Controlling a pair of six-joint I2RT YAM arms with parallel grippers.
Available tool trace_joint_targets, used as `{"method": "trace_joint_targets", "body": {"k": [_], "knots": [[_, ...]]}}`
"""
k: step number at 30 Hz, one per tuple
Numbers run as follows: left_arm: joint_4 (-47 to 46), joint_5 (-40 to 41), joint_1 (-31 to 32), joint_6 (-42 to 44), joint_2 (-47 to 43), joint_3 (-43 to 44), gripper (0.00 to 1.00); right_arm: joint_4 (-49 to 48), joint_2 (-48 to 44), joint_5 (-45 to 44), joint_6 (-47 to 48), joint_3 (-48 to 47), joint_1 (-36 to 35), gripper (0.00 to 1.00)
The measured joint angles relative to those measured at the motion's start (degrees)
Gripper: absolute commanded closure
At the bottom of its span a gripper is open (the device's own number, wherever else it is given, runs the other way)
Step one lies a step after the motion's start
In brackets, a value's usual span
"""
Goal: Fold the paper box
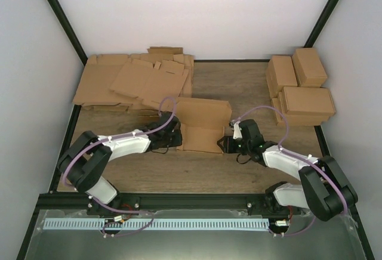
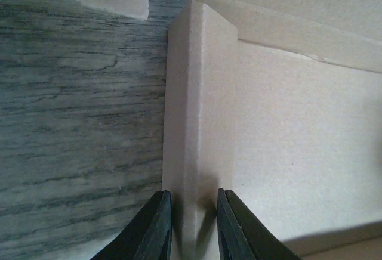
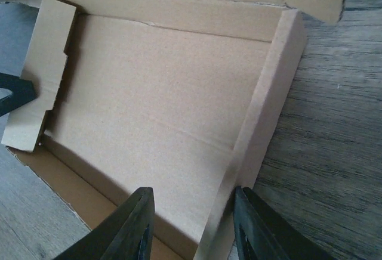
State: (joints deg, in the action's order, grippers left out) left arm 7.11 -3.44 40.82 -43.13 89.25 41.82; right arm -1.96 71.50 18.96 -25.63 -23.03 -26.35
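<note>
The paper box [image 1: 203, 126] lies in the middle of the table as a shallow brown tray, with its lid panel raised at the back. My left gripper [image 1: 176, 138] is at its left side. In the left wrist view the gripper [image 2: 194, 227] has narrow jaws pinching the upright left side wall [image 2: 185, 123]. My right gripper [image 1: 225, 144] is at the right side. In the right wrist view it [image 3: 194, 230] is open and straddles the right side wall [image 3: 262, 117], with one finger inside the tray and one outside. A small notched flap [image 3: 42, 75] stands at the tray's far end.
A heap of flat notched cardboard sheets [image 1: 134, 81] lies at the back left. Several folded boxes [image 1: 301, 87] are stacked at the back right. A black frame rail [image 1: 197, 200] runs along the near edge by the arm bases.
</note>
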Motion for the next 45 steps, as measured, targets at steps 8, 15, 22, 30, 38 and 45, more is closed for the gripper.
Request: {"method": "trace_joint_targets", "body": {"k": [8, 15, 22, 30, 38, 45], "knots": [[9.1, 11.5, 4.4, 2.7, 6.1, 7.5, 0.96, 0.4, -0.3, -2.1, 0.0, 0.0, -0.9, 0.62], [17.3, 22.9, 9.8, 2.8, 10.6, 13.9, 0.89, 1.4, -1.2, -3.2, 0.0, 0.0, -1.3, 0.61], [19.5, 25.4, 11.3, 1.9, 12.2, 14.2, 0.58, 1.9, -1.4, -3.2, 0.0, 0.0, -2.2, 0.61], [18.7, 24.5, 10.6, 2.1, 12.2, 14.5, 0.47, 2.9, -2.0, -3.2, 0.0, 0.0, -2.3, 0.61], [14.4, 23.0, 7.8, 2.8, 11.5, 14.5, 0.54, 2.8, -1.8, -3.2, 0.0, 0.0, -2.4, 0.61], [13.2, 23.2, 6.3, 4.2, 11.6, 14.9, 0.64, 2.8, -0.7, -3.2, 0.3, 0.0, -2.4, 0.61]]}}
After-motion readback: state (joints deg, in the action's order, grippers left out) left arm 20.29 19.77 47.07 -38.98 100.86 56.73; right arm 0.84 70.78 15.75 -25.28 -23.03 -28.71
